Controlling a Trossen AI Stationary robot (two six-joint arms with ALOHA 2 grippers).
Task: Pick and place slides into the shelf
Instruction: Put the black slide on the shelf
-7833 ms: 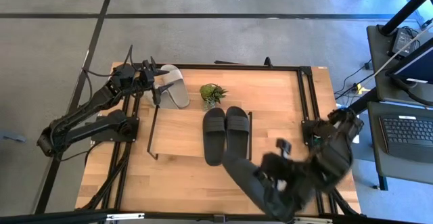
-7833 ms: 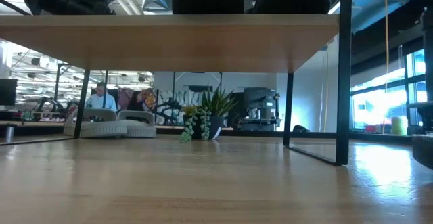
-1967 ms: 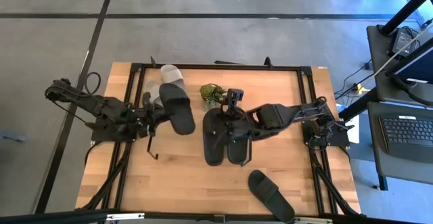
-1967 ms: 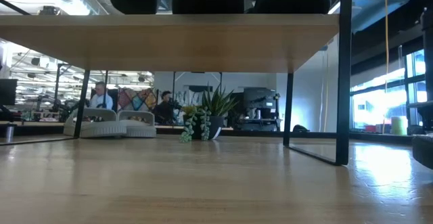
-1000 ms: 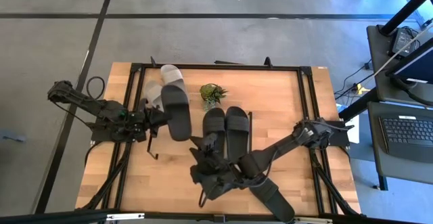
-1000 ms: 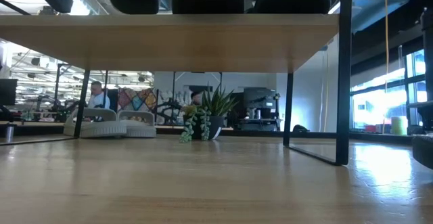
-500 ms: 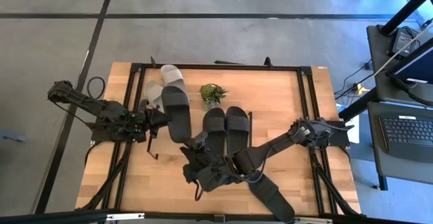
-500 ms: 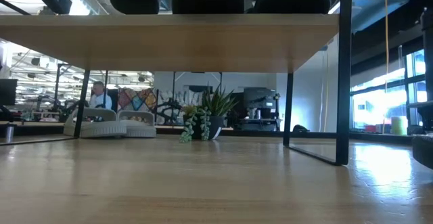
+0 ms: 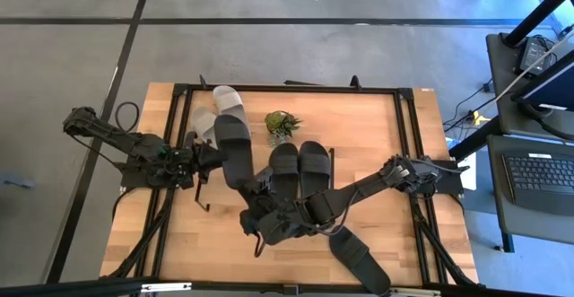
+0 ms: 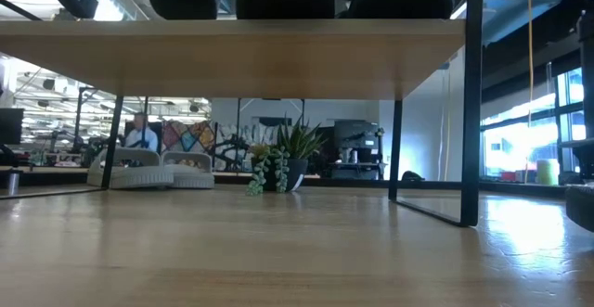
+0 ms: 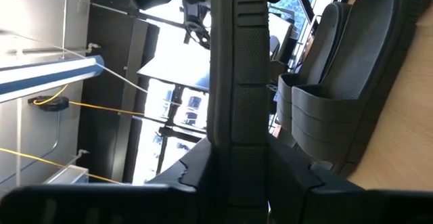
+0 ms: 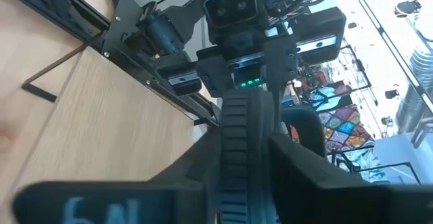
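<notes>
A black slide point(image 9: 231, 149) is gripped edge-on near its middle by the left gripper point(image 9: 203, 156), whose fingers point(image 11: 196, 173) are closed on it, above the shelf point(image 9: 220, 176) at its left end. Two black slides point(image 9: 300, 173) are set side by side on the shelf's right end. One end of the same gripped slide point(image 12: 237, 143) is between the fingers of the right gripper point(image 9: 260, 218) near the shelf's front edge. Two grey-white slides point(image 9: 218, 109) are seen behind the shelf, beside a small potted plant point(image 9: 281, 124). Another black slide point(image 9: 357, 258) lies on the table point(image 9: 377, 122) near the front.
</notes>
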